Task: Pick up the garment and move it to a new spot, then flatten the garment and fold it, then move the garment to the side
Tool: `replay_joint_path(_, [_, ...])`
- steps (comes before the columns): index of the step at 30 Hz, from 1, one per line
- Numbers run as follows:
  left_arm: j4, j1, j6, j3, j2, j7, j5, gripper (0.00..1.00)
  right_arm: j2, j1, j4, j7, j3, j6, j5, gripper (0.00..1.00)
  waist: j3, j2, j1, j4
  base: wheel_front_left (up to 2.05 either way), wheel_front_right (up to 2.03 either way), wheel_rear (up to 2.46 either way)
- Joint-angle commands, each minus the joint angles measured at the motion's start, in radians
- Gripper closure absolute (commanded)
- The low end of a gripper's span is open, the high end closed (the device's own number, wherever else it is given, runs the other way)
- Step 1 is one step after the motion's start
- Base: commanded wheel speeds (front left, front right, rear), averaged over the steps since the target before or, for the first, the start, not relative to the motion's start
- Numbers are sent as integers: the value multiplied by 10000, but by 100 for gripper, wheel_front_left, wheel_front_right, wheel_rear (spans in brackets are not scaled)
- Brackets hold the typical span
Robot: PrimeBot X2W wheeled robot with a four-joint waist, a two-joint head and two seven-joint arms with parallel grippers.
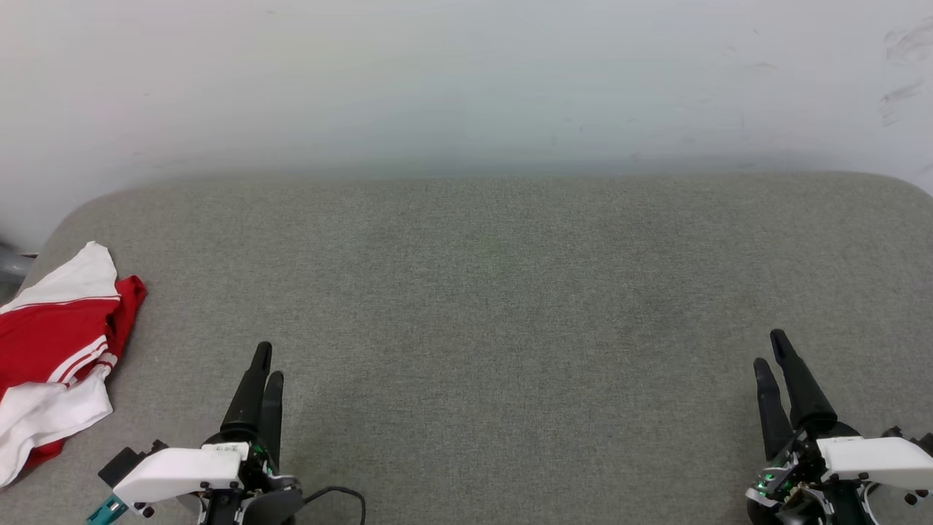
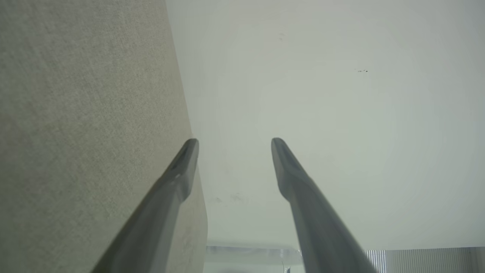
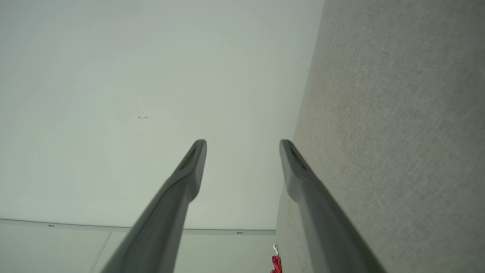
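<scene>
1. The left gripper stands open and empty over the grey fabric surface.
2. The right gripper is open and empty too.
3. The red-and-white jersey lies crumpled at the surface's left edge.

From my seat, a grey-green woven-fabric counter with rounded far corners spans the lower two thirds of the head view. Across the top of the frame, behind it, stands a plain off-white wall, softly and evenly lit, with a few dark scuff marks at the upper right. At the far left edge I can make out a short grey tube-like piece beside the counter. In the left wrist view a pale ribbed panel sits at the lower right.
</scene>
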Motion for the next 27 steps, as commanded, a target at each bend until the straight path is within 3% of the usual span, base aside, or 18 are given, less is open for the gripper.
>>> replay_joint_path(1, [-299,-377,-2,-101,14,-92,68,0,-9,-290,-274,-104,71,0,-96,0,2,-1,0,0,0,0,0])
replay_joint_path(11, [-825,-493,-2,-400,24,-540,776,0,-91,-419,-616,-575,386,0,-1322,0,20,-1,0,-10,0,0,0])
replay_joint_path(18, [-1192,-539,-2,-488,21,-823,1727,0,-105,-504,-811,-854,593,0,-3284,0,36,-1,0,-21,0,0,0])
replay_joint_path(27, [-1274,-570,-2,-612,23,-1154,3794,0,-34,-532,-1099,-1189,699,0,-5708,0,40,-1,0,-30,0,0,0])
